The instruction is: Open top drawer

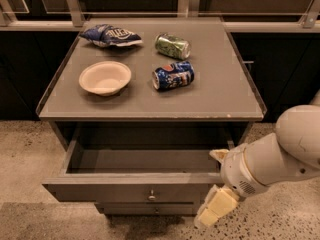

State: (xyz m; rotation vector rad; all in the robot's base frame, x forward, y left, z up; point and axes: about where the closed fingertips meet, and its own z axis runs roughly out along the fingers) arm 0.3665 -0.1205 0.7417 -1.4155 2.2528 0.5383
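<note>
The top drawer (120, 190) of the grey-brown cabinet stands pulled out, its plain grey inside showing. A small round metal knob (152, 196) sits at the centre of its front. My gripper (216, 184) is at the right end of the drawer front, on the white arm (280, 154) that comes in from the right. It is open. One cream finger (218, 155) shows above the drawer's right rim and the other (216, 210) hangs below the front. It holds nothing.
The cabinet top (220, 91) carries a white bowl (105, 77), a blue chip bag (111, 35), a green can (172, 46) and a blue can (173, 75), both lying on their sides. A thinner drawer front (125, 209) sits under the top drawer. Speckled floor lies around, dark cabinets behind.
</note>
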